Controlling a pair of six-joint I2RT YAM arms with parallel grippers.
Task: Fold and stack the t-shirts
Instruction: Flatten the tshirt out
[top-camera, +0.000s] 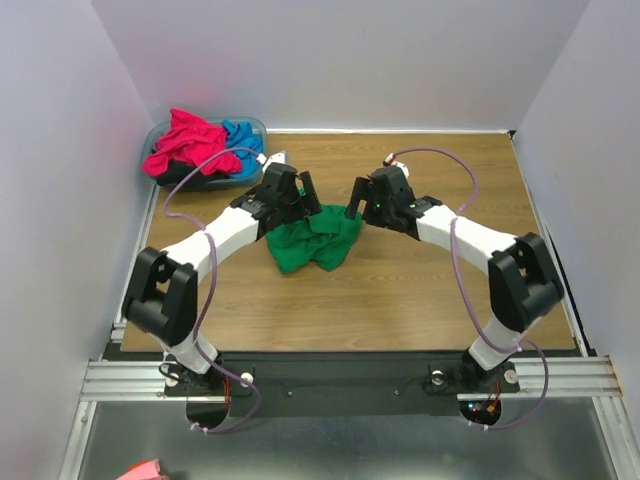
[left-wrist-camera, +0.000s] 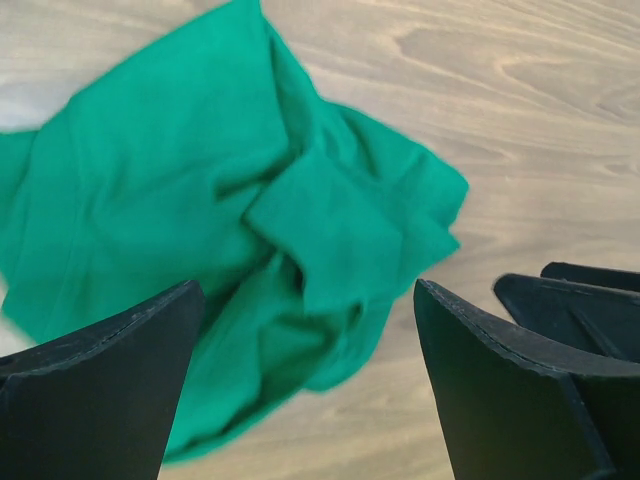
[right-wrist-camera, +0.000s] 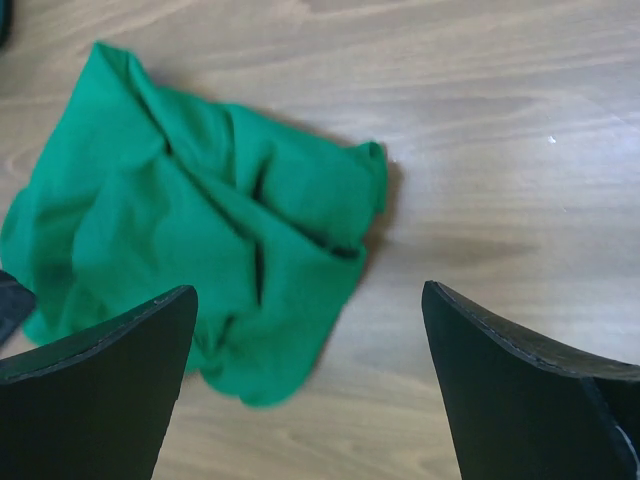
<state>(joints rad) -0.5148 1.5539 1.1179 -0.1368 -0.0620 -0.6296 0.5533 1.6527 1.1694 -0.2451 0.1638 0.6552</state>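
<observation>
1. Top view: the green shirt (top-camera: 315, 240) lies crumpled on the counter (top-camera: 420, 290), between the two arms. The left end effector (top-camera: 298, 195) and right end effector (top-camera: 358, 205) hang over its far edge, both wide open and holding nothing. The basin (top-camera: 158, 135) in the far left corner holds a pink shirt (top-camera: 185, 140) and a blue shirt (top-camera: 240, 135), heaped together.
2. Left wrist view: the open fingers frame a twisted bunch of green cloth. The shirt probably needs spreading flat before any fold. A pinch on one outer edge or corner should work better than a grab at the knotted middle, which would lift several layers at once.
3. Right wrist view: the open fingers sit over the shirt's side, with bare counter beyond. A grasp on the opposite outer edge would let the two arms pull the cloth taut together.
</observation>
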